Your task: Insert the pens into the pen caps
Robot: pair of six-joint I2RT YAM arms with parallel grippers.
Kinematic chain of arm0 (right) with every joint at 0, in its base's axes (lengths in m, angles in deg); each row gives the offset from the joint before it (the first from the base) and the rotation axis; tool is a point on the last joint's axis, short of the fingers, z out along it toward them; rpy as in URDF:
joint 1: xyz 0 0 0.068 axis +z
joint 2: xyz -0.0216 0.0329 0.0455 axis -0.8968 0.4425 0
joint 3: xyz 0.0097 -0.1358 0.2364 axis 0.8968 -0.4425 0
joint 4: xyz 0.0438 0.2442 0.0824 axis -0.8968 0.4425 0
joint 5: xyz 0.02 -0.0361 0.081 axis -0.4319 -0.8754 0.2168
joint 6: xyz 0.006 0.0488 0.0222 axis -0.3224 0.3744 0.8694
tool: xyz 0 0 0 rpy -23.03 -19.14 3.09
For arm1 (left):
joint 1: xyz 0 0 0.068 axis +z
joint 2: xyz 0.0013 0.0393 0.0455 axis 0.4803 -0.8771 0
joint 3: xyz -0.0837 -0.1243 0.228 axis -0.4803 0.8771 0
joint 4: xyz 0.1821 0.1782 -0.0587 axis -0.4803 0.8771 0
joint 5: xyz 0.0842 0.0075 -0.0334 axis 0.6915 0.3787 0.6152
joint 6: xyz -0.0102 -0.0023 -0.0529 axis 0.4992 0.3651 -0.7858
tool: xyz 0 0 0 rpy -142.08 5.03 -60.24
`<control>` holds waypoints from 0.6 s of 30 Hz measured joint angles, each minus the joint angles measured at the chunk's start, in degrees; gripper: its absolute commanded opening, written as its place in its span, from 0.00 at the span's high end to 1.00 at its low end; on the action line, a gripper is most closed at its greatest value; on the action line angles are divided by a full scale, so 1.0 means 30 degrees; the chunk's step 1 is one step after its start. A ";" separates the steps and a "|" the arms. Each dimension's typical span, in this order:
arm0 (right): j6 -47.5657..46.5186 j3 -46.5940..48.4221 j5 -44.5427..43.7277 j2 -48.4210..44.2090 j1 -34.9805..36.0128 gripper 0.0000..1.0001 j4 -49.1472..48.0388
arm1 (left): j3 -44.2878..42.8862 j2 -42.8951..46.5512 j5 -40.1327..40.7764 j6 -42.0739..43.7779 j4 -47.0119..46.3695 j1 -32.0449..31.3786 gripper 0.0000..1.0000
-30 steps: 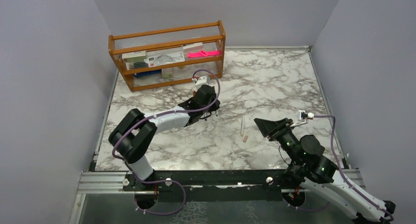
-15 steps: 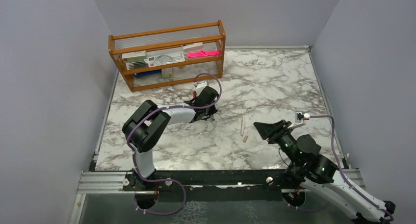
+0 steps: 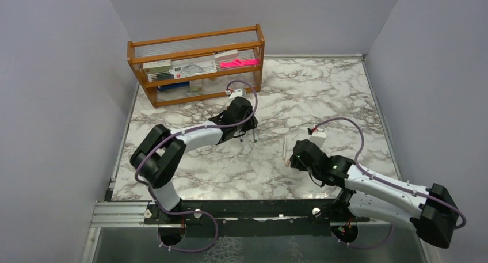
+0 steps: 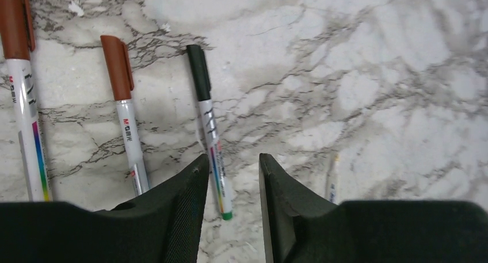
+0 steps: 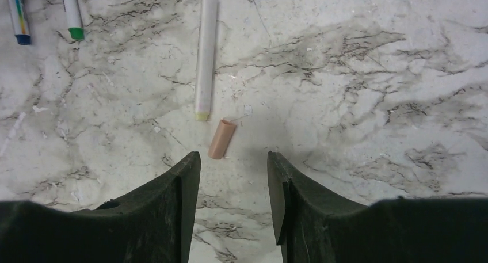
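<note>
An uncapped white pen [image 5: 205, 56] lies on the marble with a pale peach pen cap [image 5: 221, 139] just below its end; both also show in the top view, the pen [image 3: 284, 147] and the cap [image 3: 287, 163]. My right gripper [image 5: 233, 155] is open and empty, its fingertips just short of the cap and low over the table [image 3: 294, 158]. My left gripper [image 4: 233, 157] is open and empty over a black-capped pen [image 4: 208, 122]. Two brown-capped pens [image 4: 124, 102] [image 4: 20, 73] lie to its left.
A wooden rack [image 3: 195, 64] with boxed stationery and a pink flat item stands at the back left. A faint pale pen [image 4: 331, 176] shows beside my left gripper's right finger. Pen ends, blue [image 5: 17, 15] and green [image 5: 72, 12], lie at the right wrist view's top left.
My right arm has come down to just behind the peach cap. My left gripper has shifted slightly over the capped pens.
</note>
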 measured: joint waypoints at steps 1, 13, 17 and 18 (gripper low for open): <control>-0.0226 0.0226 -0.0036 0.0903 0.0000 0.53 -0.0248 | 0.0087 0.0605 -0.0102 0.0095 0.0000 0.0000 0.61; -0.1982 0.3300 -0.0503 0.8604 -0.0102 0.60 -0.3475 | 0.2914 0.8182 -0.0240 0.1078 0.0503 -0.0102 0.61; -0.2295 0.3395 -0.0503 1.0047 -0.0423 0.67 -0.4058 | 0.4452 0.9646 -0.0204 0.1209 0.1297 -0.0131 0.61; -0.2353 0.3461 -0.0495 1.0389 -0.0495 0.71 -0.4160 | 0.4801 0.9974 -0.0182 0.1217 0.1428 -0.0131 0.61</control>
